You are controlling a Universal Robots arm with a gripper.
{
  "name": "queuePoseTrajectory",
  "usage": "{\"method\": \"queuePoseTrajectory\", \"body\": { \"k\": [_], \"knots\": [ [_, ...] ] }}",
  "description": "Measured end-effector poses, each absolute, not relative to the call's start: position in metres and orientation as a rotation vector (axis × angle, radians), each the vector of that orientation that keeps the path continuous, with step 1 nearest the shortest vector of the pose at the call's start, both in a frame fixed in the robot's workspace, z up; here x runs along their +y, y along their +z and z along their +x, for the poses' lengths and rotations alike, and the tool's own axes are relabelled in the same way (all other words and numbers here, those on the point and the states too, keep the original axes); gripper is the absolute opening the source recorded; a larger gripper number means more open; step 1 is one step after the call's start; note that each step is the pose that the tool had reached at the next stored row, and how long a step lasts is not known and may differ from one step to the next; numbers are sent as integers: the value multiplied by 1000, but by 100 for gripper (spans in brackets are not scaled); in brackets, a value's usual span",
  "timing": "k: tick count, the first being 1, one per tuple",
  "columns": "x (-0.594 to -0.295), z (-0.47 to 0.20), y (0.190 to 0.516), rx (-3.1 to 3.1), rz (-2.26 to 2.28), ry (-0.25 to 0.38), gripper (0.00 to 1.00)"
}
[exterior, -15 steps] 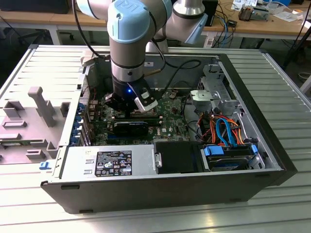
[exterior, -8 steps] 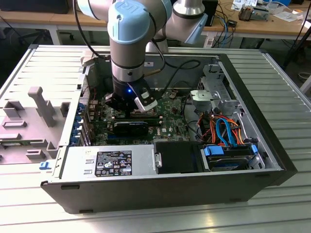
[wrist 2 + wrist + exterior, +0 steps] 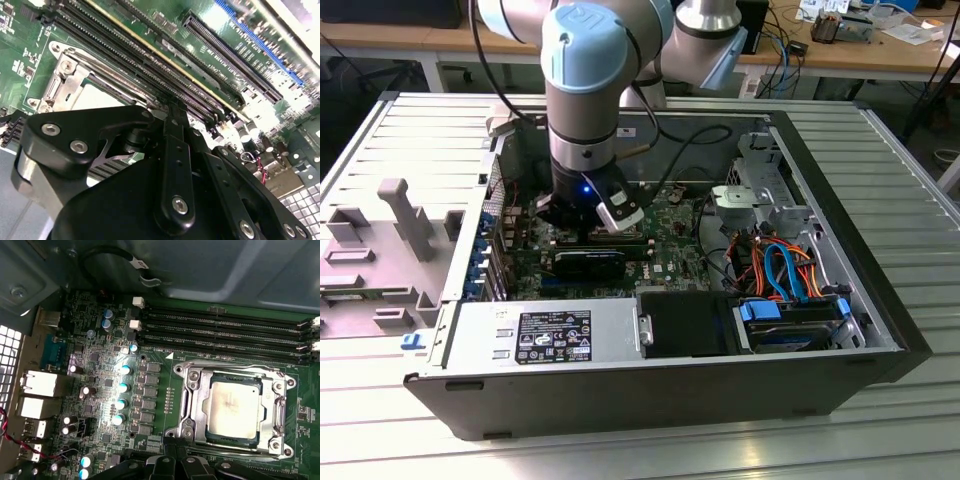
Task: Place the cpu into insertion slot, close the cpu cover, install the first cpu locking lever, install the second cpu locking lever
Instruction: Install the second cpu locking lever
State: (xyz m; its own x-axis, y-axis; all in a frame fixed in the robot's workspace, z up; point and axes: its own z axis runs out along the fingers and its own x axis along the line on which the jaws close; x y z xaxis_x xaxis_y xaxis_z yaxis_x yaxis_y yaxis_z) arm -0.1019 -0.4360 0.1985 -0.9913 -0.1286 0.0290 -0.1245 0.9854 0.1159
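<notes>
From my remote station I saw the arm reached down into the open computer case [image 3: 840, 395], its gripper [image 3: 582, 222] low over the green motherboard [image 3: 155, 405] at centre left of the exterior view. The claw was pressed together; in the second wrist view its black linkage crowded the lower half of the frame.

In the first wrist view the cpu [image 3: 234, 409] sat in the lower right of the frame, silver top up, lying in the insertion slot [image 3: 196, 401] and apparently flat. The cpu cover [image 3: 276, 412] appeared to be down around the chip, its window framing the metal top, though I could not confirm it was fully seated. I could not make out the locking levers well enough to say whether either was latched. The memory slots [image 3: 225, 335] ran just above the socket.

My worries: if the chip sat slightly skewed, pressing on the cover could bend socket pins. The gripper hung very close to the memory slots in the second wrist view, so a sideways drift could strike them. A lever slipping from the tips could snap back.
</notes>
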Motion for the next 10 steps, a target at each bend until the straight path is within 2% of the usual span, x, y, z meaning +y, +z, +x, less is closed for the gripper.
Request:
{"method": "queuePoseTrajectory", "body": {
  "k": [10],
  "knots": [
    [-434,-106,199,-3095,211,-175,11]
  ]
}}
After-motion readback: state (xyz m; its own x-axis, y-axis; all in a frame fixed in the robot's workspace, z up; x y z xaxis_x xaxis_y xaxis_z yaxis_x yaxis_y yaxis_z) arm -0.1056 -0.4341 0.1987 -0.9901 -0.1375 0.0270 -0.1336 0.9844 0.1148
